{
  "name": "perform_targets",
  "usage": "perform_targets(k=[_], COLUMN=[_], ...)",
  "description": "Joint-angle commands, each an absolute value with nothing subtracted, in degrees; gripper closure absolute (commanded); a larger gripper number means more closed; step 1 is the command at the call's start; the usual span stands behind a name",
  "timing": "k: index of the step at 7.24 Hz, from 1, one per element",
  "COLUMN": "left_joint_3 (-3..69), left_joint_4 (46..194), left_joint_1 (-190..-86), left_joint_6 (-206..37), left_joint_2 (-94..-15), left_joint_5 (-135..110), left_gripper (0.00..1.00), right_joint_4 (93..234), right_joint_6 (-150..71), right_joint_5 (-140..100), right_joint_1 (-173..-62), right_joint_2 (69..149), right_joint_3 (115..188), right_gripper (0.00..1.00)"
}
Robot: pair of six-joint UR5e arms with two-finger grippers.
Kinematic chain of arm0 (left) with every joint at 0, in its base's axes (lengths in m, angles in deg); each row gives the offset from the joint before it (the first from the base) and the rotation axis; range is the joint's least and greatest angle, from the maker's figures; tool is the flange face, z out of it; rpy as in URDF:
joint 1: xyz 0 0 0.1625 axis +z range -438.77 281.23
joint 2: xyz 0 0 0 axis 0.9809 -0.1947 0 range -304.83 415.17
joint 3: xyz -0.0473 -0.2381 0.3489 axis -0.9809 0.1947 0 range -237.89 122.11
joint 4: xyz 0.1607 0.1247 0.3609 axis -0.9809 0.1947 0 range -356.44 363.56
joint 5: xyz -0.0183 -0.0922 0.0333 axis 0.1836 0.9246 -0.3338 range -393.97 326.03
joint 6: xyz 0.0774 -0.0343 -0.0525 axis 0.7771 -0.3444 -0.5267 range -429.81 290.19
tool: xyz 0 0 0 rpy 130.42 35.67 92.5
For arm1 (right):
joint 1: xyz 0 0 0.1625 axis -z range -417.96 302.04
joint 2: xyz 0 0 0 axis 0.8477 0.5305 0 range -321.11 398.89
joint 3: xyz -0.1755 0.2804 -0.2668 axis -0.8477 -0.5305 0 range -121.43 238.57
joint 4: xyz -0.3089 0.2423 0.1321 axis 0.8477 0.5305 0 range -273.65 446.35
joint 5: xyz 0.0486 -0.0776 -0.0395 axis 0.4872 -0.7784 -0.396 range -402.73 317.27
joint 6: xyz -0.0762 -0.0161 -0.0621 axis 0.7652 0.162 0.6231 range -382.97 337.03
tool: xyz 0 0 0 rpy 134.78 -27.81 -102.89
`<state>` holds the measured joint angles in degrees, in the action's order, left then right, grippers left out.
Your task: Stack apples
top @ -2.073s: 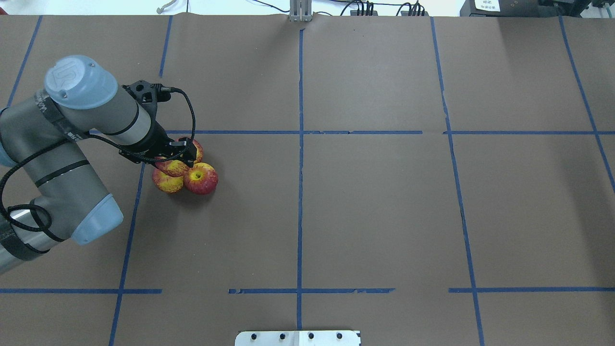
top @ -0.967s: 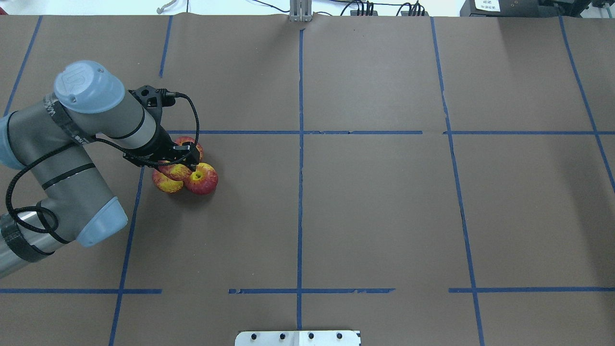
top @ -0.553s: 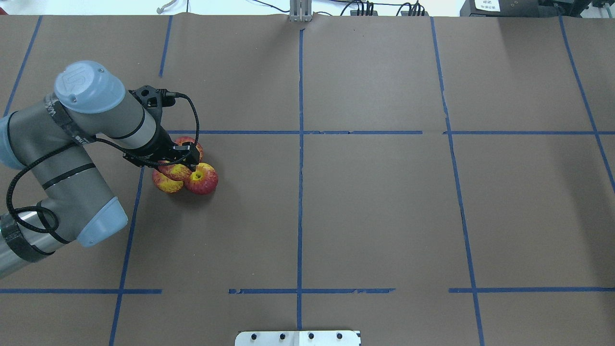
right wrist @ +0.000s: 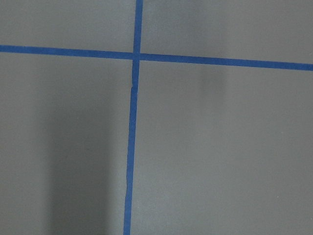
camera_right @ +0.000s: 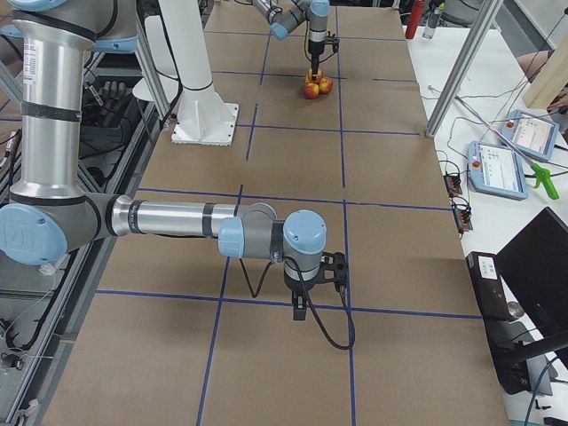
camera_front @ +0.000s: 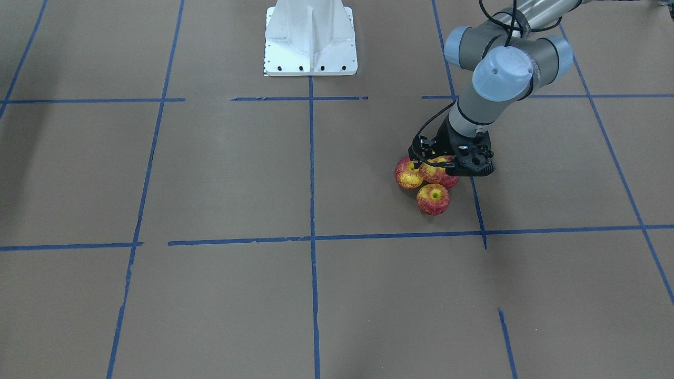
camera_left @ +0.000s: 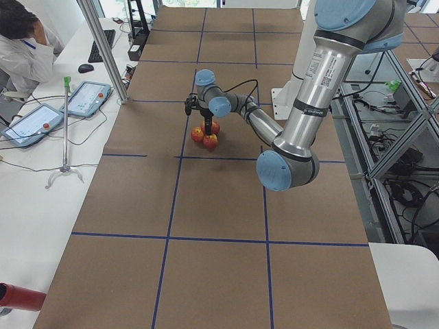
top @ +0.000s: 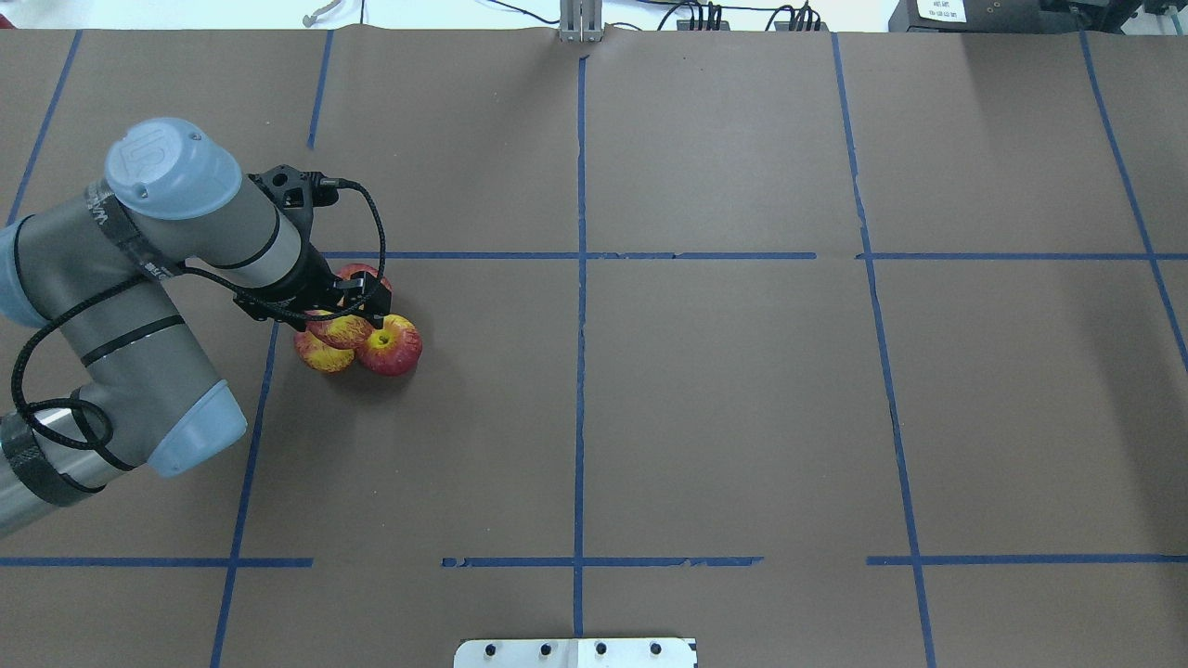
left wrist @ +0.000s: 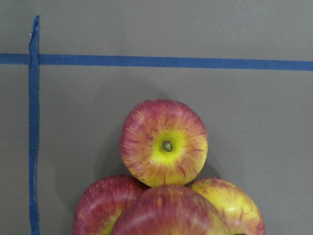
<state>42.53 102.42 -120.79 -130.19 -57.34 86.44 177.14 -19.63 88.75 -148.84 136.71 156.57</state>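
Hanging over the apples (top: 390, 345) at the overhead frame's left, the left gripper (top: 347, 312) sat right at the top apple (top: 340, 328), perched on three others; whether it or the right gripper (camera_right: 301, 310) was clamped, I couldn't tell.

Apples (left wrist: 164, 149) red, streaked yellow, yellow dimple with dark stem spot; table cover (top: 724, 408) plain brown, gridded with blue tape lines (top: 579, 417); left arm (top: 121, 306) grey with pale blue caps; left gripper (top: 345, 315) black; base plate (camera_front: 310, 37) white
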Motion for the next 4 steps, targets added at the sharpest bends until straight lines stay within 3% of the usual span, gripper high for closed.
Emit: perform_targets(k=[1,4], left_joint_3=[43.8,52.2], left_joint_4=[102.4,96.2], left_joint_1=[-121.5,-124.7], left_joint_6=[-130.2,-129.6], left_joint_2=[-56.8,-55.7], left_joint_5=[86.4,86.7], left_gripper=[0.0,0.01], right_joint_4=[177.1,177.1], right_joint_6=[-19.6,-19.6], right_joint_5=[88.8,88.8], right_joint_1=[-148.8,-148.8], right_joint_2=[136.7,136.7], right_joint_3=[156.6,156.6], right_gripper=[0.0,0.0])
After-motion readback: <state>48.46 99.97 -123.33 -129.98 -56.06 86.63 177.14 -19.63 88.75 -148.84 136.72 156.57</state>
